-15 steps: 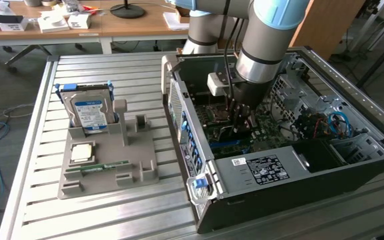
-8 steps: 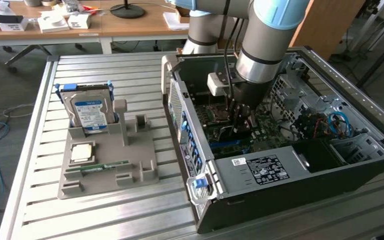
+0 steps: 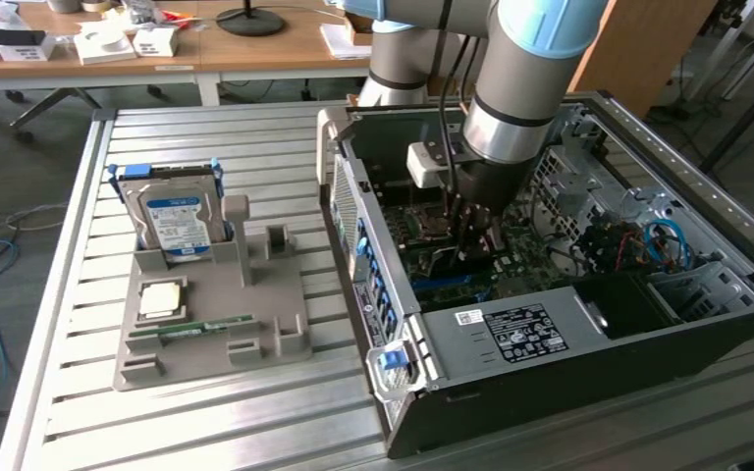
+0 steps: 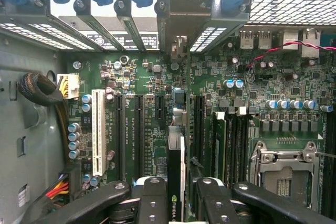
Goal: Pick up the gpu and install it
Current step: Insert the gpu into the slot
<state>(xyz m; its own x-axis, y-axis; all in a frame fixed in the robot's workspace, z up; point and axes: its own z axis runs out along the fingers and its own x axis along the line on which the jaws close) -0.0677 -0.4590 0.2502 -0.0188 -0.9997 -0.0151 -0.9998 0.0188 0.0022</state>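
The gpu [image 4: 176, 150] is clamped edge-on between the fingers [image 4: 152, 200] of the gripper [image 4: 176, 205], inside the case [image 3: 613, 324]. It is held over the motherboard [image 4: 142, 77], in line with a slot; whether it is seated cannot be told. Beyond, its bracket [image 4: 181, 19] is met by the rear slot covers [image 4: 105, 22].

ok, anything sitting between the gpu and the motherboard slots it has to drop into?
Nothing visible. The gripper holds the gpu edge-on over the motherboard. The black slots beside it are bare, with no cable crossing them. The slot straight under the card is hidden by the card itself.
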